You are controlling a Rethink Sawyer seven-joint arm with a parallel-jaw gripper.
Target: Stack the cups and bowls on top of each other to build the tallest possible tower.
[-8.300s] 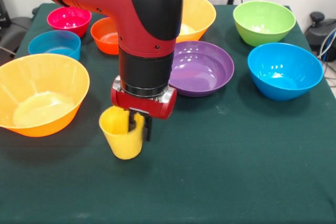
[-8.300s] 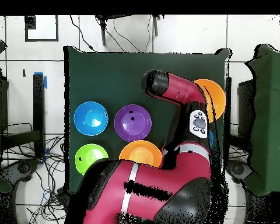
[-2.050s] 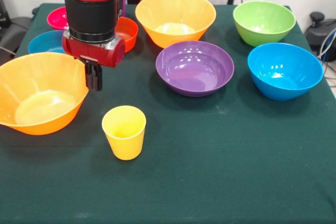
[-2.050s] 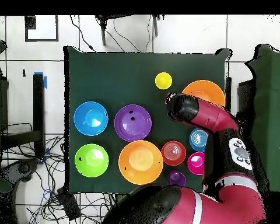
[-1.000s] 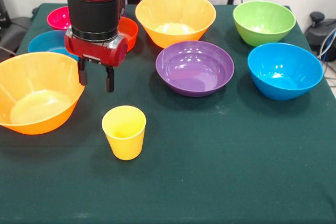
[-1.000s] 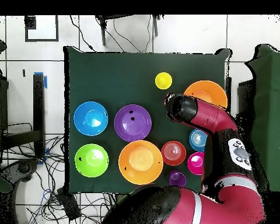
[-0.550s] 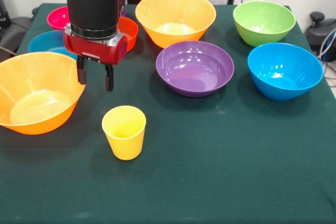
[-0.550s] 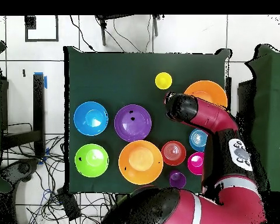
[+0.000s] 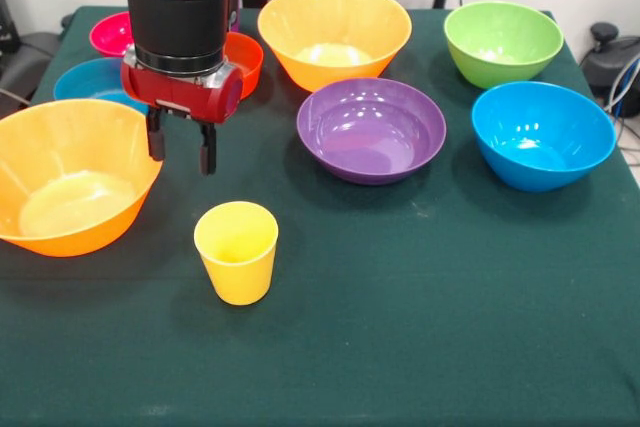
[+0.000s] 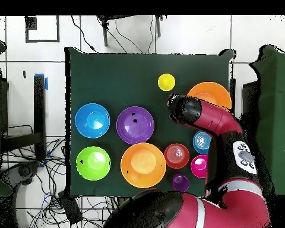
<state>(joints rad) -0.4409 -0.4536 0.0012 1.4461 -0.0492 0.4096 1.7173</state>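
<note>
The gripper (image 9: pixel 180 145) hung above the green table (image 9: pixel 430 327) with its two black fingers (image 9: pixel 205 150) spread apart and nothing between them. It stood just beside the rim of the near large orange bowl (image 9: pixel 70 187), on that bowl's inner side, and behind the yellow cup (image 9: pixel 237 252). The cup stood upright on the cloth, mouth up, on its own and clear of both the gripper and the orange bowl. No bowl or cup rested on another, so no tower stood on the table.

The second large orange bowl (image 9: pixel 333 33) sat at the far side, with the wide purple bowl (image 9: pixel 371 130) just in front of it. The green bowl (image 9: pixel 503 42) and the medium blue bowl (image 9: pixel 541 134) sat to one side, close to each other. Behind the arm (image 9: pixel 180 7) the pink bowl (image 9: pixel 118 34), the red-orange bowl (image 9: pixel 243 59) and the small blue bowl (image 9: pixel 88 81) showed only in part.

From overhead, the arm (image 10: pixel 210 127) reached over the table and covered part of the near orange bowl (image 10: pixel 213 92), with the yellow cup (image 10: pixel 166 82) apart from it. The purple cup (image 10: pixel 180 182) stood near the table's edge, close to the pink bowl (image 10: pixel 198 167) and the red-orange bowl (image 10: pixel 176 155)
</note>
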